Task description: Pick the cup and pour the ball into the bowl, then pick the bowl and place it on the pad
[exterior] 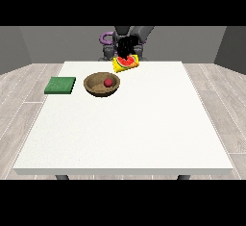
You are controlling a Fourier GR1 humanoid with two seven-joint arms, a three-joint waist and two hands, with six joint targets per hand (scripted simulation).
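Cup [126,64] tilted in a hand [126,46], fingers unclear to me; ball [108,82] in bowl [97,87], pad [60,85] beside, nothing between.

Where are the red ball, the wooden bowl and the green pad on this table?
red ball [108,82], front view, on the middle of the ball, inside the bowl.
wooden bowl [94,89], front view, on its near left wall.
green pad [60,85], front view, on its top face.

I see a red ball [108,82] inside the wooden bowl [96,88], a tilted yellow cup [126,64] behind, and a green pad [60,85] left.
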